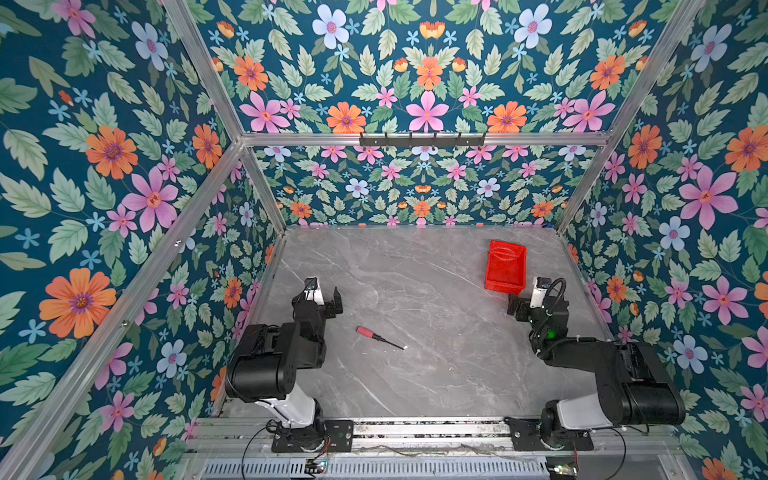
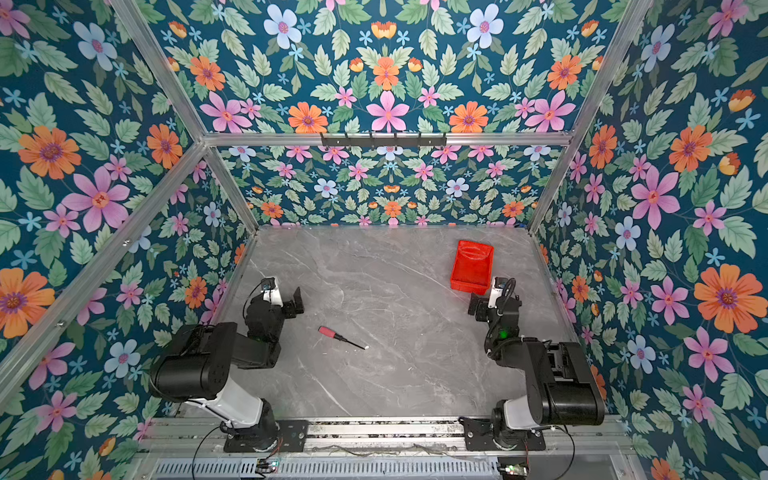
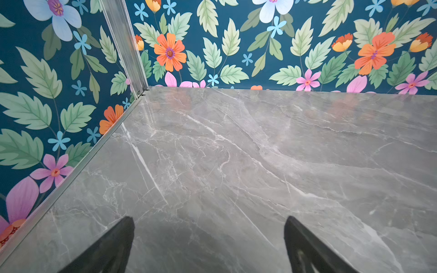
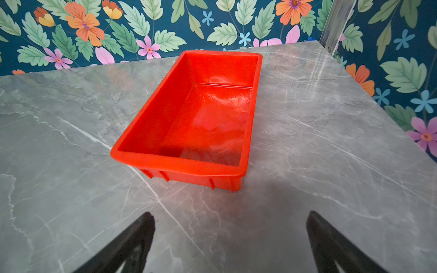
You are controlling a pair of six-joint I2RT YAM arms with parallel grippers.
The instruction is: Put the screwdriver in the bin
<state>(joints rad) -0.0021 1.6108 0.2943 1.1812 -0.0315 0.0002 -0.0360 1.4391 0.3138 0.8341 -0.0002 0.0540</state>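
Plainly, both tools are released. In the left wrist view the left gripper (image 3: 210,218) has its two dark fingers (image 3: 113,245) spread wide over bare grey table (image 3: 236,153), with nothing between them. In the right wrist view the right gripper (image 4: 230,213) stands just as wide, its fingers (image 4: 132,243) clear of any object.

In both top views the screwdriver (image 1: 376,336) (image 2: 338,336) lies flat on the table, outside the bin. It sits behind the left gripper's fingertips and off to their right, toward the arm bases, near that gripper but not touching it. Its red-pink handle (image 1: 365,331) is the end closer to the left gripper. The thin dark shaft (image 1: 390,343) runs away from it at a slant toward the right arm's side. The screwdriver is well apart from the right gripper, and neither wrist view shows it.

Straight ahead of the right gripper, just beyond its open fingers, rests the bin (image 4: 179,164), with its near short wall facing them and its long sides running away toward the floral back wall (image 4: 165,23). In a top view the bin (image 1: 505,266) sits just beside the right gripper's tip and well apart from the left gripper.
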